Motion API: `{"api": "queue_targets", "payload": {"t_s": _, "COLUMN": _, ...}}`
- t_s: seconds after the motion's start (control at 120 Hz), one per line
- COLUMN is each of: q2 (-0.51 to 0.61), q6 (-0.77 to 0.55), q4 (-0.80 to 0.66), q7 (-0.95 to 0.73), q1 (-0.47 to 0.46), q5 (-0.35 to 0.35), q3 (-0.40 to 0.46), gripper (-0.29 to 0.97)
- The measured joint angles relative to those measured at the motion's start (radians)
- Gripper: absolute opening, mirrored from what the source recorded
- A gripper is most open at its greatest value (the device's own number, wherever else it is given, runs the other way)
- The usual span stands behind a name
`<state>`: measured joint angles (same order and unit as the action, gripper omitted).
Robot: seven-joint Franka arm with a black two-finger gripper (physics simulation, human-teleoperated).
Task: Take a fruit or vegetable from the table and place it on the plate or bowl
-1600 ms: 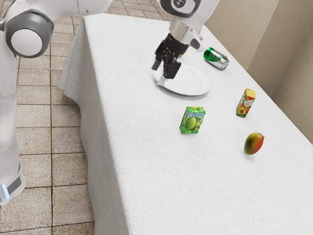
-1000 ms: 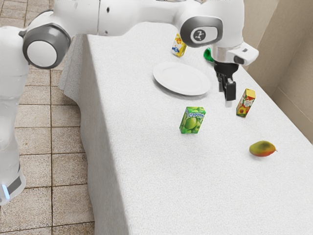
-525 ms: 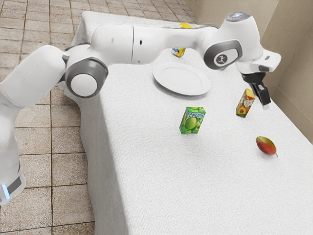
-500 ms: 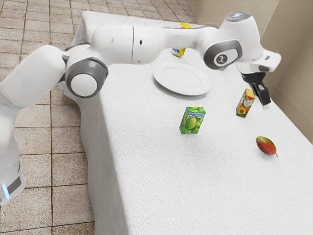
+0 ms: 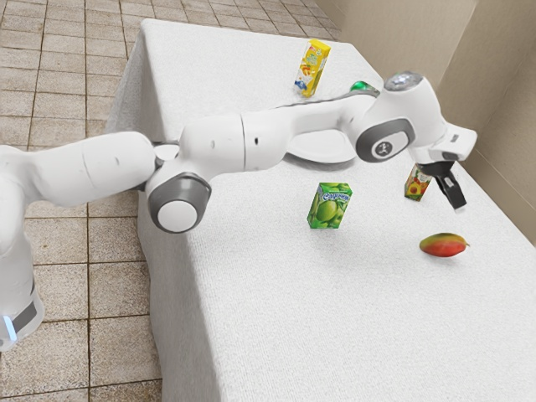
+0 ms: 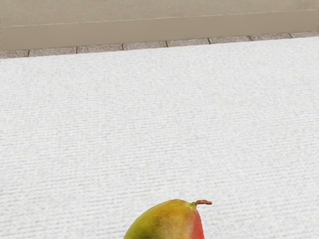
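A red, yellow and green mango (image 5: 443,244) lies on its side on the white tablecloth near the exterior view's right. My gripper (image 5: 450,193) hangs just above it and slightly farther back, apart from it, with nothing held. It is seen edge-on. In the wrist view the mango (image 6: 167,221) lies close under my hand, its stem (image 6: 202,202) pointing sideways. The white plate (image 5: 327,152) lies farther back on the table, mostly hidden behind my arm.
A green juice box (image 5: 329,206) stands in the middle of the table. An orange carton (image 5: 413,186) stands just behind my gripper. A yellow carton (image 5: 311,69) and a green can (image 5: 362,86) are at the back. The table's edge and a wall (image 6: 149,20) lie beyond the mango.
My arm has swung from over the plate to the exterior view's right and come down above the mango. The mango has turned on the cloth and shifted slightly.
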<state>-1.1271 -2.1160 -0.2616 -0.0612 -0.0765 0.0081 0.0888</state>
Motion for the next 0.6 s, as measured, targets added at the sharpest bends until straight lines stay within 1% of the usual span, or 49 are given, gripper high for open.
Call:
{"api": "queue_targets", "payload": {"t_s": 0.242, "q2": -0.080, "q6": -0.069, "q4": 0.041, "q7": -0.004, "q1": 0.001, "q5": -0.017, "q3": 0.008, "gripper": 0.68}}
{"api": "queue_targets", "payload": {"t_s": 0.433, "q2": -0.098, "q6": -0.104, "q4": 0.037, "q7": -0.006, "q1": 0.006, "q5": -0.028, "q3": 0.008, "gripper": 0.68}}
{"api": "queue_targets", "payload": {"t_s": 0.6, "q2": -0.114, "q6": -0.161, "q4": 0.032, "q7": -0.007, "q1": -0.014, "q5": -0.050, "q3": 0.009, "gripper": 0.68}}
